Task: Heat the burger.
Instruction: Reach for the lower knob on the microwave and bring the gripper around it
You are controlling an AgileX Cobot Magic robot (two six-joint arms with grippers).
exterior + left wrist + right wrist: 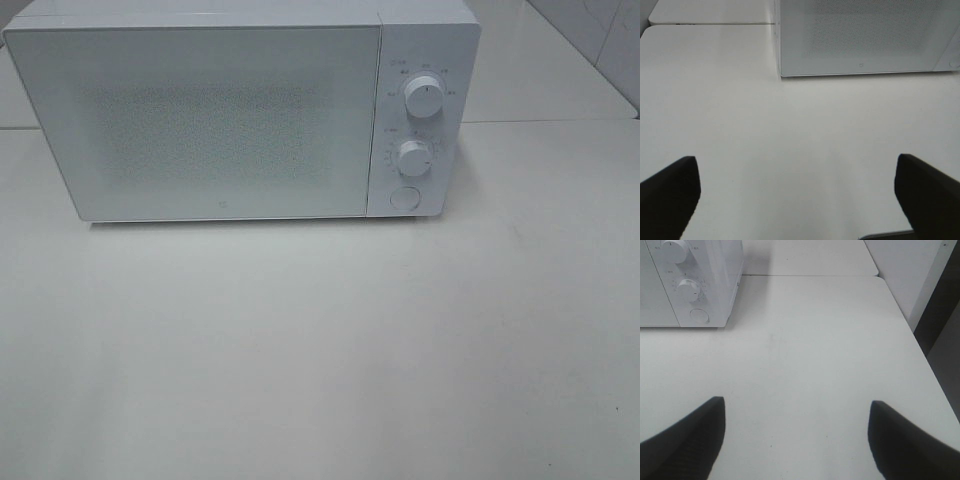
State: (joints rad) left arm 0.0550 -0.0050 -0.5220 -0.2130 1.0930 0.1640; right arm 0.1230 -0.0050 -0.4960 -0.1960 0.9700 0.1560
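- At the back of the table stands a white microwave, its door shut; the frosted pane shows nothing of the inside.
- No burger appears in any view. It may sit behind that door or somewhere off-camera, and which of the two cannot be told.
- The left gripper hangs over bare table in front of the door, jaws spread wide with nothing between them.
- The right gripper is likewise spread and empty. It is over the table near the control side, where two knobs sit above a round button.
- Handling is a judgement only, since the burger is unseen. It is likely light and soft, and it is stacked, so the layers can slide on one another and the bun dents under a hard squeeze.
- The best hold is probably from the sides across the whole stack, with the pads bearing on both bun halves. Close only until it stops slipping, then carry it level.
- Pinching the top bun alone would likely lift it off the filling.
- With the door shut, opening it looks like the first job (if the burger is still outside).
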